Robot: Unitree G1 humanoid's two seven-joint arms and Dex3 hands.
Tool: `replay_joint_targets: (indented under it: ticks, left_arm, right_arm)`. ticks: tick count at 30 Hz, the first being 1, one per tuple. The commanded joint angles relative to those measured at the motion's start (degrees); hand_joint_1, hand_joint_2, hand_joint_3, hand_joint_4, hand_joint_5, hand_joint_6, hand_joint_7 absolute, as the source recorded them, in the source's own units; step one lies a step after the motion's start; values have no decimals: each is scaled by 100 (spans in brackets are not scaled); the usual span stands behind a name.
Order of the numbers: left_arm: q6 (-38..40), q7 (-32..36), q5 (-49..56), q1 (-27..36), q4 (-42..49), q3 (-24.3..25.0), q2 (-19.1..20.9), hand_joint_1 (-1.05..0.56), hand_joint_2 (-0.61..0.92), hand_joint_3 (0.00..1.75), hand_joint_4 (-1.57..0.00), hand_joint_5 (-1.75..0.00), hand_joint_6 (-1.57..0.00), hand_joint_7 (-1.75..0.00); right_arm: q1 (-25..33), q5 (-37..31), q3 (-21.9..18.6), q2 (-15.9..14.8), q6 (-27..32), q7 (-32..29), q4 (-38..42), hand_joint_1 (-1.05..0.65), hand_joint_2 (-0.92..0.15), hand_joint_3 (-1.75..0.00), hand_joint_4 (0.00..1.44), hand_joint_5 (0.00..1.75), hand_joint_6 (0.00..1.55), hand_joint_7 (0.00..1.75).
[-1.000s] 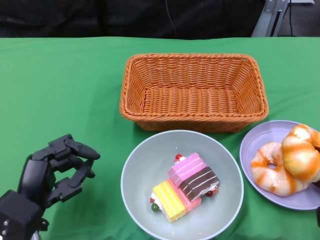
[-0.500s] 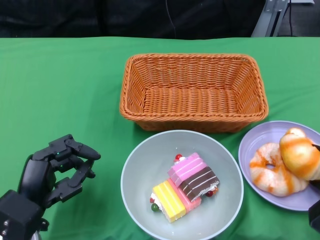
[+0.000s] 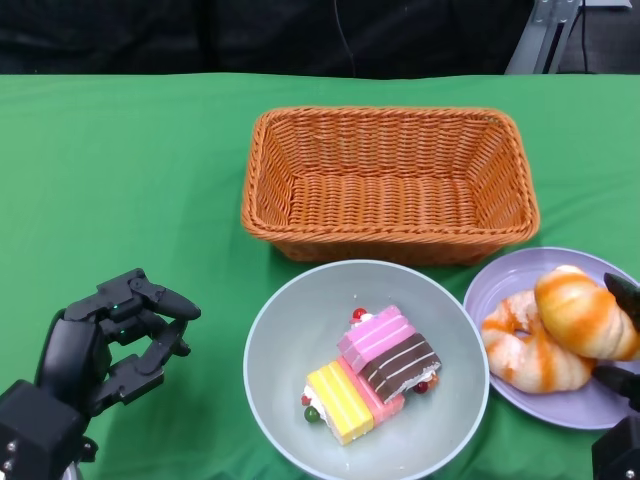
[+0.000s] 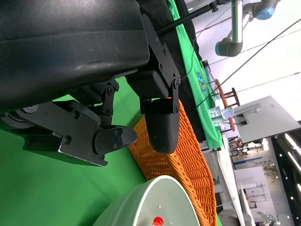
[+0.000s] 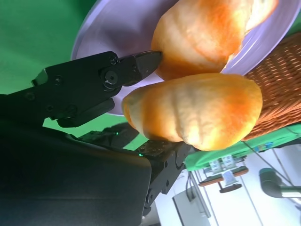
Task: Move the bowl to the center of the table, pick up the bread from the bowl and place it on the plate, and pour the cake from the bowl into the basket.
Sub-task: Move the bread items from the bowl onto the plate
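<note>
The bowl (image 3: 366,368) sits on the green surface (image 3: 120,180) near the front middle in the head view, just in front of the orange wicker basket (image 3: 388,180), and holds a layered cake (image 3: 372,373) of pink, yellow and brown slabs. To its right a lavender plate (image 3: 500,290) carries 2 pieces of bread (image 3: 525,350), with the right hand (image 3: 620,400) beside them, mostly cut off at the picture's edge. The left hand (image 3: 100,350) hangs over bare cloth well left of the bowl, its fingers (image 3: 160,300) curled inward around nothing. The right wrist view shows the right hand's black fingers (image 5: 94,84) open around the roll (image 5: 197,113), with the other bread (image 5: 207,33) and the plate (image 5: 108,33) behind it and the basket (image 5: 277,80) at the edge. The left wrist view shows the left hand's fingers (image 4: 160,122) bent and empty, with the basket (image 4: 183,165) and the bowl's rim (image 4: 141,207) beyond.
</note>
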Motion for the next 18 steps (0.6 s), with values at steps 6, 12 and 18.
replay_joint_targets:
  ticks: [6,12,18]
  left_arm:
    - [-32,-7,-34,-41,28,56,101,7,84,58,-75,-139,-80,-104]
    - [-40,3,-2,-50,57,54,122,5,84,59,-75,-140,-80,-104]
    - [-50,-48,-42,-52,62,58,121,6,84,58,-75,-140,-80,-103]
  right_arm:
    - [124,-93,-51,3,48,-114,-210,-56,-92,-11,16,0,30,0]
    - [237,-30,-90,-8,73,84,-495,-62,-92,-18,10,0,27,0]
    - [296,12,-135,5,23,174,-620,-67,-92,-21,8,0,27,0]
